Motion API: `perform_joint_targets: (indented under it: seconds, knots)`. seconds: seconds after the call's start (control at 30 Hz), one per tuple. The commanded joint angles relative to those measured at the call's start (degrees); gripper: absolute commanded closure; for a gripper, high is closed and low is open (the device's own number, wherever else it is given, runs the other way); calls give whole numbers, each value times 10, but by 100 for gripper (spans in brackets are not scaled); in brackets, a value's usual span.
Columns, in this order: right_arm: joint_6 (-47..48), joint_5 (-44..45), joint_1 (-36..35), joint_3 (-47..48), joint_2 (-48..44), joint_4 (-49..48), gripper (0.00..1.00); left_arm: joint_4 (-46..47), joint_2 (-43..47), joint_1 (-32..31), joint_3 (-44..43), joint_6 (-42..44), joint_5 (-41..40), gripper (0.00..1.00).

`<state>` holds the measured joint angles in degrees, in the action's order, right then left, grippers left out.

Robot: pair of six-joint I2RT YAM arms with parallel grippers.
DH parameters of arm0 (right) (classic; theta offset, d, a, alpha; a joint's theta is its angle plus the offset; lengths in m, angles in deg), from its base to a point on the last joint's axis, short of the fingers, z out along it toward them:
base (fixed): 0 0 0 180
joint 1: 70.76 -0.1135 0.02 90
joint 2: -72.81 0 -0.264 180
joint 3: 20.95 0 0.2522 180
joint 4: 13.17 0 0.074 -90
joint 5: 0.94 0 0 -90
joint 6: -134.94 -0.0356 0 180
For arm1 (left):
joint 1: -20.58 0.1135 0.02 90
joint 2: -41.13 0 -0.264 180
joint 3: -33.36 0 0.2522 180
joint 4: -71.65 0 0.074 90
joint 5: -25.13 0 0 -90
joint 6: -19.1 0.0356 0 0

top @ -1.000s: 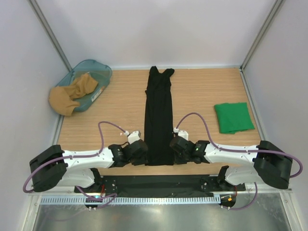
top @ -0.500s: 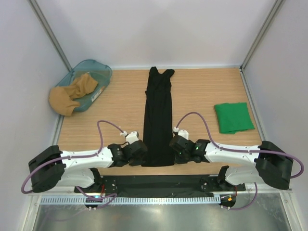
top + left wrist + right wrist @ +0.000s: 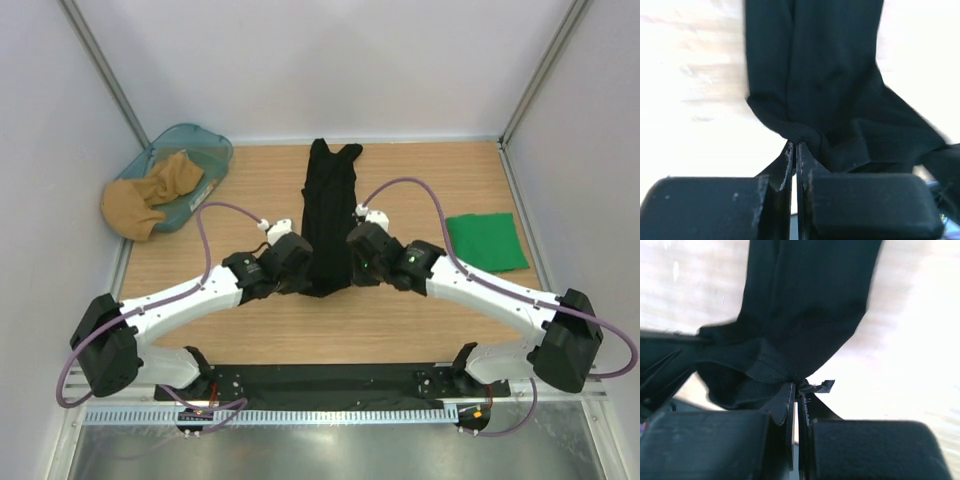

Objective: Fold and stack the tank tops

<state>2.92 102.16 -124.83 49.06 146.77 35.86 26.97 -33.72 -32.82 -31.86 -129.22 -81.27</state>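
Observation:
The black tank top (image 3: 329,195) lies as a long narrow strip down the middle of the wooden table, straps at the far end. Its near end is lifted off the table. My left gripper (image 3: 303,262) is shut on the near left corner of the black tank top (image 3: 830,75). My right gripper (image 3: 352,258) is shut on the near right corner, the black cloth (image 3: 805,305) hanging from its tips. Both pinches show in the wrist views, left gripper (image 3: 797,146) and right gripper (image 3: 796,386). The green tank top (image 3: 486,243) lies folded at the right.
A teal basket (image 3: 203,152) at the far left corner holds a tan garment (image 3: 150,195) that spills over its rim. White walls close in the table (image 3: 420,190) on three sides. Purple cables loop above both wrists.
The left gripper closed on the hem corner. Both arms then moved away from their bases, carrying the black top's near end up and toward the straps.

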Motion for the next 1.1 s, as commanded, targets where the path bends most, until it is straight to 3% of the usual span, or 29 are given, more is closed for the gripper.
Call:
perform_joint_targets:
  seconds: [0.0, 0.23, 0.4, 0.6, 1.07]
  knots:
    - [56, 0, 57, 60, 26, 13, 99, -10, -8, 52, -32, 49, 1, 100]
    - [106, -27, 142, 158, 136, 10, 99, 22, -85, 138, -118, 104, 15, 100]
    - [124, -35, 174, 228, 216, 8, 99, 65, -189, 185, -192, 138, 58, 100]
    - [142, -48, 203, 293, 292, 9, 99, 66, -271, 197, -259, 150, 76, 100]
    - [161, -80, 237, 365, 334, 14, 99, 75, -280, 222, -293, 148, 88, 100]
